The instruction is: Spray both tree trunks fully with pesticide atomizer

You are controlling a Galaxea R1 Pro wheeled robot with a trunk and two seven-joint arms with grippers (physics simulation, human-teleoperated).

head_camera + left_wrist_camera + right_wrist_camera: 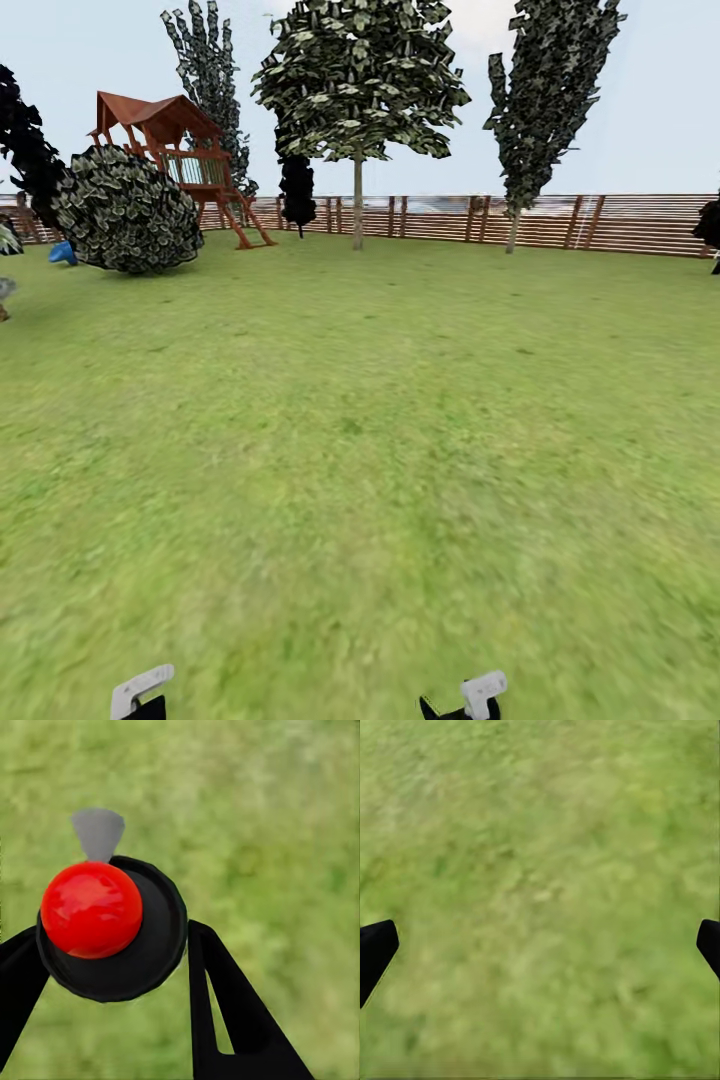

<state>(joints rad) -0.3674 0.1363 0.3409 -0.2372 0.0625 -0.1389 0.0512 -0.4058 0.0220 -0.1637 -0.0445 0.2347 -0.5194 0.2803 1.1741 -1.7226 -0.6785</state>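
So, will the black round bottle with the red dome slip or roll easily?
Probably rigid: the pesticide atomizer shows a clean round outline in the left gripper. Its glossy red dome suggests smooth plastic, so it may slip. Being round, it could roll if laid on the grass.

Left gripper (pixel 112 960) clamped around a black, red-topped object, right gripper (pixel 540 945) spread wide, both held low

The grass lawn (pixel 360 450) fills the lower frame; along its upper edge stand trees (pixel 357 215), a round bush (pixel 125 210), a wooden playhouse (pixel 185 165) and a slatted fence (pixel 600 222).
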